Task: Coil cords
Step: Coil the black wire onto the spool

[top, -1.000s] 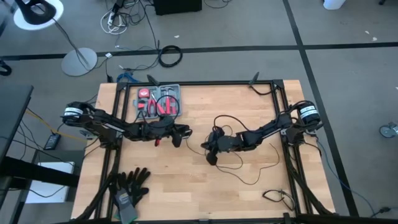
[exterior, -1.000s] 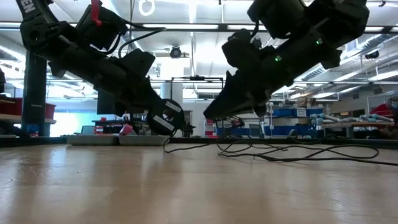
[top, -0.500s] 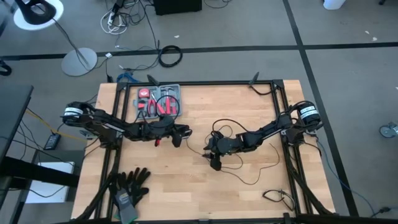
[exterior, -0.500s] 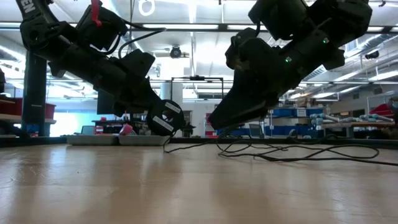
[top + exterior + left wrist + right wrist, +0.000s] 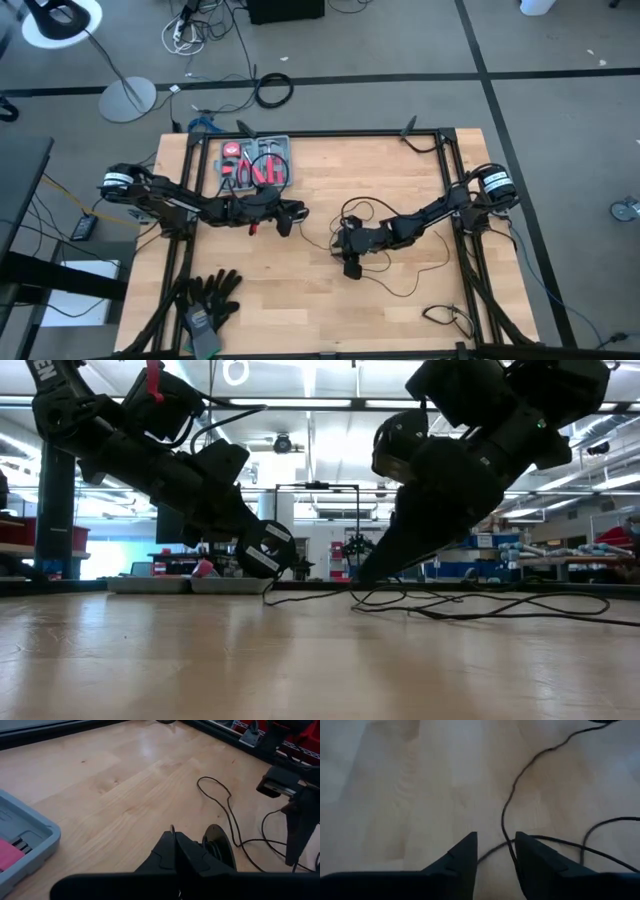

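Cords (image 5: pixel 400 262) are lying in loose, light, floppy loops on the desk (image 5: pixel 300 300) under my right hand (image 5: pixel 351 268), which I am lowering narrowly open over one thin strand, while my left hand (image 5: pixel 291 222) is staying closed beside the puck (image 5: pixel 219 842).

Grey floor (image 5: pixel 400 40) with dark seam lines surrounds the wooden table (image 5: pixel 320 310). Floor lamp base (image 5: pixel 127 99) at 10 o'clock; loose cables (image 5: pixel 273 90) at 12. Low view: ceiling strip lights (image 5: pixel 300 402), shelving (image 5: pixel 480 550) behind.
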